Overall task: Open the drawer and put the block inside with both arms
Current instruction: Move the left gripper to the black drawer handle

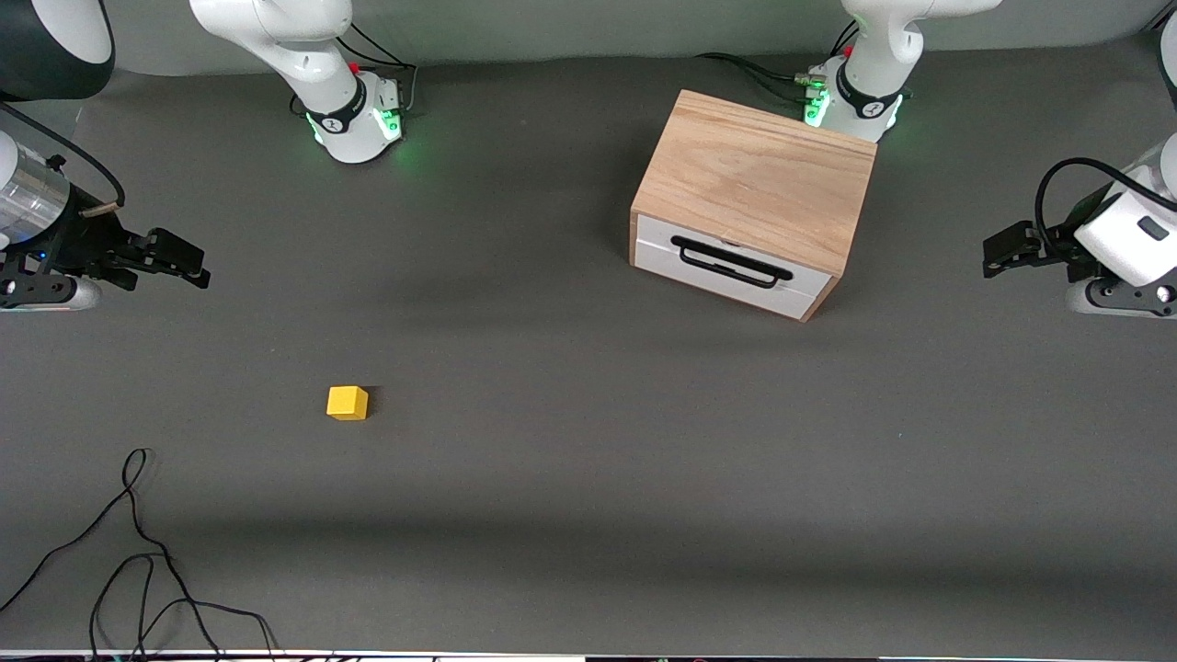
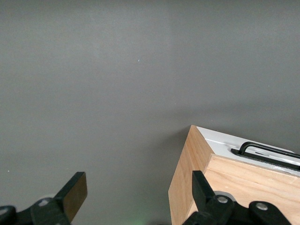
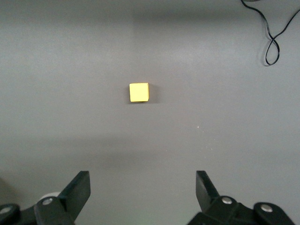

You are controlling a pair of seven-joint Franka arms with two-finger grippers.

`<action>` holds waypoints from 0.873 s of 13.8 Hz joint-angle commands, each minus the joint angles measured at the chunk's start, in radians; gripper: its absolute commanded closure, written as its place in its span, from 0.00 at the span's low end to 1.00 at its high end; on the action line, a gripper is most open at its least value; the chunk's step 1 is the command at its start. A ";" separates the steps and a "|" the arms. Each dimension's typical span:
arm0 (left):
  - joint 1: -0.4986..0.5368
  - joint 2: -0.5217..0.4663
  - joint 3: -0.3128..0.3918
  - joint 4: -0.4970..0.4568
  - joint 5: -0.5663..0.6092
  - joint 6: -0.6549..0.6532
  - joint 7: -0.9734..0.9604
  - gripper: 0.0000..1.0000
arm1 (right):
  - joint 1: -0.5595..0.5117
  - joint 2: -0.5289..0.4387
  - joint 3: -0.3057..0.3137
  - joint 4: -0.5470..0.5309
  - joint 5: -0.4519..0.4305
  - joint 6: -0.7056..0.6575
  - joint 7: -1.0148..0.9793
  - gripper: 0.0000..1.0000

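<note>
The light wooden box (image 1: 754,179) stands close to the left arm's base. Its drawer (image 1: 736,267), with a white front and a black wire handle (image 1: 731,262), is closed and faces the front camera. The yellow block (image 1: 347,403) lies on the mat toward the right arm's end, nearer to the camera than the box. My right gripper (image 1: 188,262) is open and empty over the right arm's end of the table; its wrist view (image 3: 142,183) shows the block (image 3: 139,92). My left gripper (image 1: 995,256) is open and empty over the left arm's end; its wrist view (image 2: 138,187) shows the box corner (image 2: 187,187) and handle (image 2: 267,152).
A loose black cable (image 1: 138,552) lies on the grey mat near the front edge at the right arm's end, and also shows in the right wrist view (image 3: 274,42). The two arm bases (image 1: 354,119) (image 1: 855,101) stand with green lights along the table's edge farthest from the camera.
</note>
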 commanded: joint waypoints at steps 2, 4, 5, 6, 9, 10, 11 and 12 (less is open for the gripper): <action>-0.011 -0.006 0.004 0.014 0.005 -0.027 -0.016 0.00 | -0.002 -0.005 -0.004 -0.001 0.012 -0.013 -0.023 0.00; -0.011 -0.006 0.004 0.013 0.005 -0.027 -0.016 0.00 | -0.004 -0.003 -0.004 -0.003 0.012 -0.013 -0.023 0.00; -0.011 -0.006 0.004 0.011 0.005 -0.033 -0.019 0.00 | -0.002 -0.003 -0.014 -0.003 0.012 -0.013 -0.023 0.00; -0.016 -0.003 0.001 0.013 0.005 -0.035 -0.057 0.00 | -0.002 -0.002 -0.020 -0.001 0.013 -0.013 -0.023 0.00; -0.065 0.003 -0.034 0.011 0.000 -0.038 -0.334 0.00 | -0.002 0.010 -0.033 0.002 0.013 -0.004 -0.055 0.00; -0.089 0.013 -0.039 0.011 -0.006 -0.038 -0.433 0.00 | -0.002 0.017 -0.036 0.000 0.013 -0.001 -0.061 0.00; -0.120 0.019 -0.048 0.013 -0.010 -0.033 -0.533 0.00 | -0.002 0.020 -0.036 0.000 0.010 0.000 -0.062 0.00; -0.155 0.029 -0.054 0.014 -0.013 -0.026 -0.639 0.00 | -0.002 0.026 -0.037 0.000 0.006 0.002 -0.062 0.00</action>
